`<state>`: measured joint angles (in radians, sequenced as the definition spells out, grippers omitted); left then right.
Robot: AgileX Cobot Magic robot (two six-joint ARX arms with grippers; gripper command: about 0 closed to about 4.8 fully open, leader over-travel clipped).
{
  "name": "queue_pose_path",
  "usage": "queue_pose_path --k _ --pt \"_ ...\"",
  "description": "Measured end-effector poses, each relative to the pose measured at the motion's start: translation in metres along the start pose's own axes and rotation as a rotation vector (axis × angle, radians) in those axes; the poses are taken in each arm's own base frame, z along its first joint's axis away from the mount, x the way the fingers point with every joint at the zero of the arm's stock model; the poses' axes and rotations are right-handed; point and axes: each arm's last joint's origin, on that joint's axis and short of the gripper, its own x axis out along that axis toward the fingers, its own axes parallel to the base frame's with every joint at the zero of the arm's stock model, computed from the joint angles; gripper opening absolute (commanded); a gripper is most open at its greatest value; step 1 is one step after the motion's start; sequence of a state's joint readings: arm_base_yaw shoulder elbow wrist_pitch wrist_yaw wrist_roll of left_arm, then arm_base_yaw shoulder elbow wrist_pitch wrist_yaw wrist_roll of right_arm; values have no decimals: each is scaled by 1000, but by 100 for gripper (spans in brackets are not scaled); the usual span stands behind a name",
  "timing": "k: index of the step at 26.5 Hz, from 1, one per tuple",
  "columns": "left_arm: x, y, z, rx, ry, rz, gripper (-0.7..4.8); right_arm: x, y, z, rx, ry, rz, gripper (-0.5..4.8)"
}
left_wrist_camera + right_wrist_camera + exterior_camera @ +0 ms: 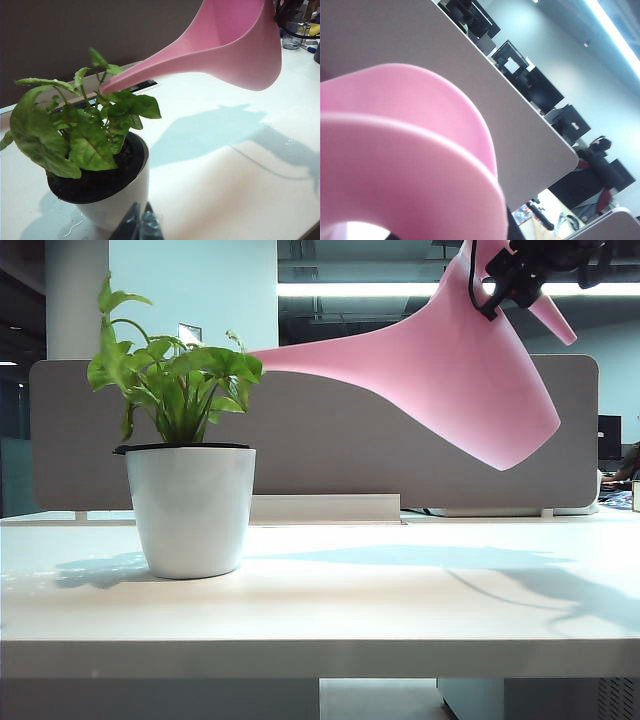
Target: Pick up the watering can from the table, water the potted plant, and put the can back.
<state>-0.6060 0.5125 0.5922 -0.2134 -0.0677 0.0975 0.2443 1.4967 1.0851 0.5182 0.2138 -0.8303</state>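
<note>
**Pouring step: can tipped over the plant**

You have the watering can [450,370] lifted well clear of the worktop [400,590] and tilted, its long spout reaching across to end just above the leaves of the potted plant [185,480]. The right pincer [515,280], high at the right of the exterior view, is clamped on the can near its handle; its jaws stand partly closed around the plastic. In the right wrist view the pink body fills the lower left, so no fingertips show there. The left pincer [140,222] waits well above the worktop, its two tips close together with nothing between them; you cannot tell whether they are fully closed. No stream of water can be made out at the spout tip. Judged from this, watering is the step in hand. Your next move calls for levelling the can first, then carrying it away from the foliage and lowering it upright onto bare worktop, well apart from the pot
</note>
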Motion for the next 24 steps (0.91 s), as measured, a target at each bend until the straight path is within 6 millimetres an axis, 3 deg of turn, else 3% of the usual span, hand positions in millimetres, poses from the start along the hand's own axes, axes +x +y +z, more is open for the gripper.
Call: queue_pose_path --k 12,24 --pt "0 0 0 0 0 0 4 -1 -2 23 -108 -52 -21 -1" --pt "0 0 0 0 0 0 4 -1 -4 28 -181 -49 -42 -2"
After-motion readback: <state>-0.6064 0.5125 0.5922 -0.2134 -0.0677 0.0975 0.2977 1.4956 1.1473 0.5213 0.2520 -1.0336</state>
